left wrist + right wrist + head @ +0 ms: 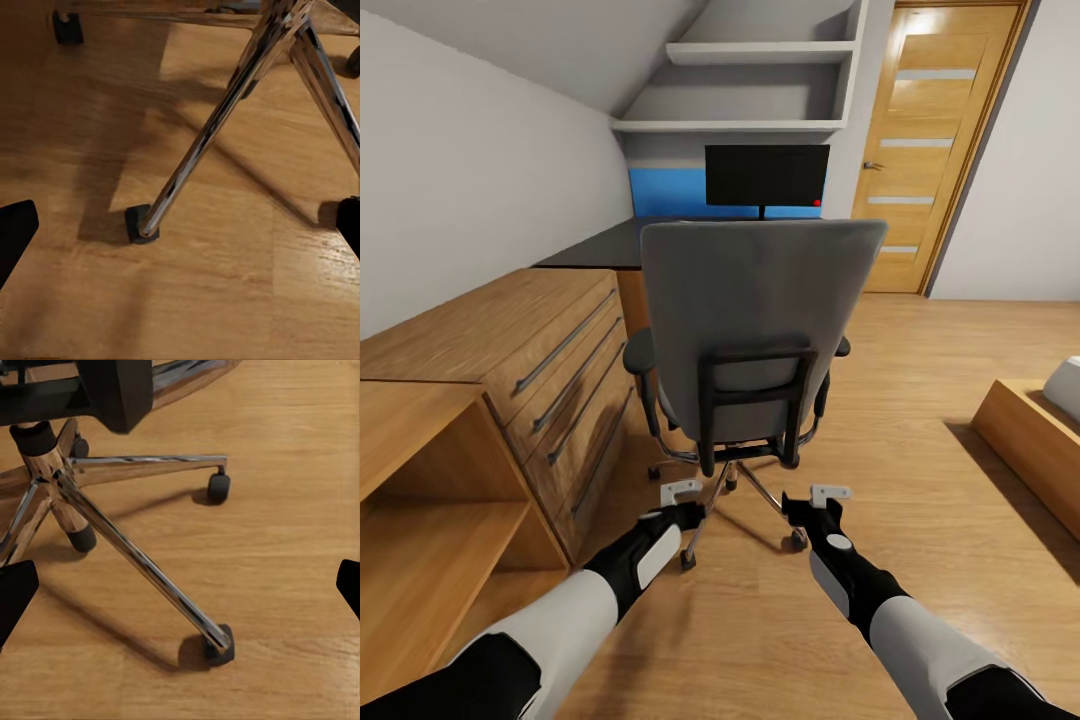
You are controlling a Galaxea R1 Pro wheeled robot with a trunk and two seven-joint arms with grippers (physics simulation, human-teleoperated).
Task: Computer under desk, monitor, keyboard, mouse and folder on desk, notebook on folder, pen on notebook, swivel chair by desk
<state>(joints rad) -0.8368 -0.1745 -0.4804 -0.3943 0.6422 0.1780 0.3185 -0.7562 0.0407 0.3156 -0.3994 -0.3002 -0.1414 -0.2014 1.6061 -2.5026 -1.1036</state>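
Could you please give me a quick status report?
Left pincer and right pincer open, empty. Swivel chair directly ahead, backrest toward us, blocking desk with monitor.

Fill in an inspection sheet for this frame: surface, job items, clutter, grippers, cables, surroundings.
Surface: dark desk at the far wall, partly hidden behind the chair.
Job's things: swivel chair stands in front of the desk with its back to the camera, and its seat is hidden; monitor upright on the desk; the chair's chrome base and castors rest on the wood floor.
Clutter: nothing seen.
Grippers: left gripper and right gripper both open and empty, held low behind the chair base.
Cables: nothing seen.
Surroundings: wooden drawer unit to the left, shelves above the desk, door to the right.
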